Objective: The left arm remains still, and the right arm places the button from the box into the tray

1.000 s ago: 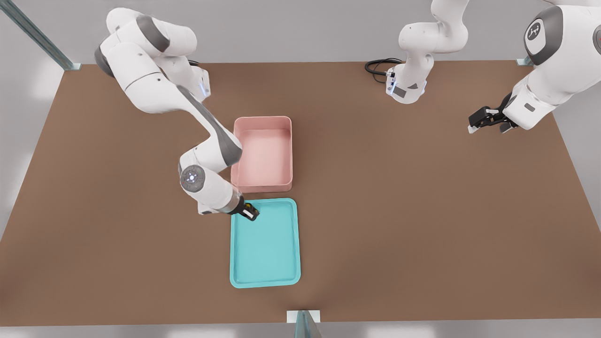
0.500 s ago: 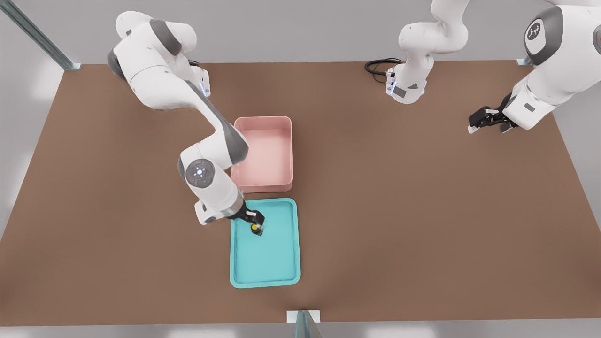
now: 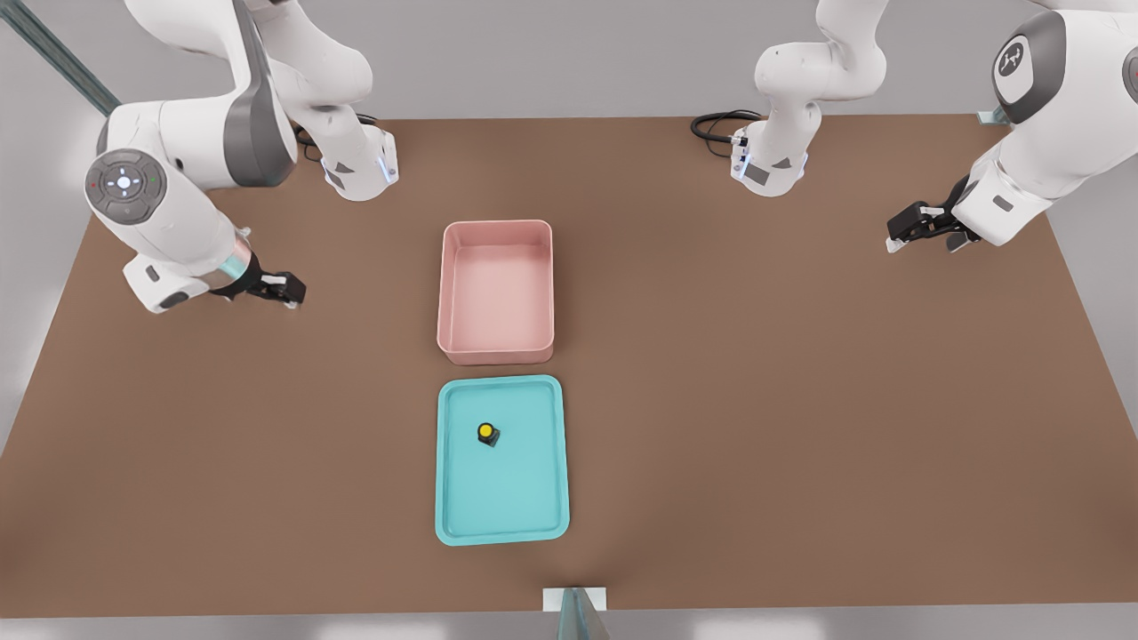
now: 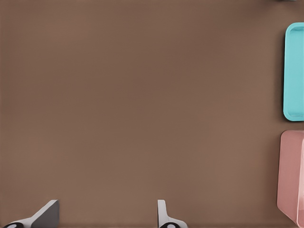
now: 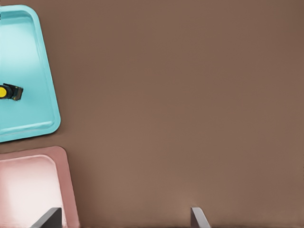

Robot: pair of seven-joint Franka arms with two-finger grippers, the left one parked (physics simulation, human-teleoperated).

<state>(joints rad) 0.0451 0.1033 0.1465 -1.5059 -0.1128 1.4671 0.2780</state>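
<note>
I see the button (image 3: 486, 433) with a yellow cap on a black base, lying on the teal-cyan tray (image 3: 533, 498). The box (image 3: 495, 355) is pink. My gripper (image 3: 286, 292) is black, its arm white and grey, over the plain brown counter (image 3: 756, 400).

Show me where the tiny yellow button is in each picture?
Front view: the tiny yellow-capped button on a black base sits in the shallow teal tray.
Right wrist view: same button, at the picture's edge, in the tray; the gripper is open over bare table.
Left wrist view: not visible.
Shared landmark: the pink plastic box.
</note>
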